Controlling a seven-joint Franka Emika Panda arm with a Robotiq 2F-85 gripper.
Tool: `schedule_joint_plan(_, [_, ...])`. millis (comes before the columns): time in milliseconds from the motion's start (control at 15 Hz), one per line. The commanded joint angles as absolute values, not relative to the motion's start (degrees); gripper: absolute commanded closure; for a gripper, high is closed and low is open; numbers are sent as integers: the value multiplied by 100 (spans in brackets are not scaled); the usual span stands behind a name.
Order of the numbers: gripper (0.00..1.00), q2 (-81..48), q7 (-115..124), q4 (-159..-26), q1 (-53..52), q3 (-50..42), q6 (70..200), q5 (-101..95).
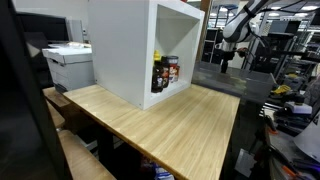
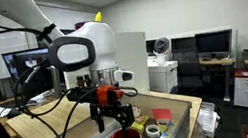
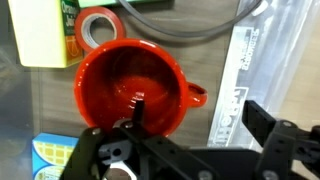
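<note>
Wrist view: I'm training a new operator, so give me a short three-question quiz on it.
1. True or false: the tool is shut on the red cup.
2. What lies beside the cup near the top of the view? A) red tape roll B) spoon C) banana
3. Fill in: the cup's handle points toward the clear plastic ____.
Key: 1 false, the tool is open above the cup; 2 A; 3 bag.
</note>
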State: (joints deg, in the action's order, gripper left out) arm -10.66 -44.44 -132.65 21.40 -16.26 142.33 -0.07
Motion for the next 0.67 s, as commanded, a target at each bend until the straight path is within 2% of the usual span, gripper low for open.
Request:
schedule_joint_plan(0, [2, -1244, -4222, -13049, 2105, -1615, 14194, -236])
schedule_joint_plan(67, [10, -1334, -4212, -12943, 2099, -1594, 14165, -275])
schedule_joint_plan(133, [29, -1378, -4198, -12899, 2085, -1581, 14160, -322])
schedule_joint_plan(267, [43, -1461, -4210, -12814, 2075, -1553, 14126, -384])
schedule_joint_plan(533, [62, -1577, -4252, -12714, 2051, -1509, 14073, -467])
schedule_joint_plan(600, [74, -1614, -4282, -12689, 2063, -1485, 14060, -470])
